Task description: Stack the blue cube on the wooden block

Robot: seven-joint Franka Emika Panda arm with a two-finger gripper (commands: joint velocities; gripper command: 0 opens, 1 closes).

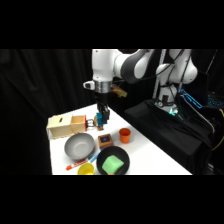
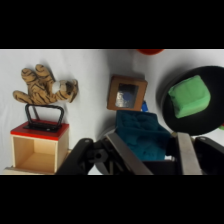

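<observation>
Left of the wooden block [image 2: 126, 93] sits a toy tiger [image 2: 45, 87]; just below the block in the wrist view, the gripper [image 2: 148, 150] has its fingers clamped on the blue cube [image 2: 140, 132], held clear of the table for stacking; right of the block, a green block [image 2: 189, 96] fills a black bowl [image 2: 167, 107]

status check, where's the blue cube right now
Gripper shut on blue cube, held above table. Wooden block just ahead, top bare. Nothing in the way.

Matt blue cube [image 2: 141, 136], brown wooden block [image 2: 126, 93] with glossy dark top.
</observation>
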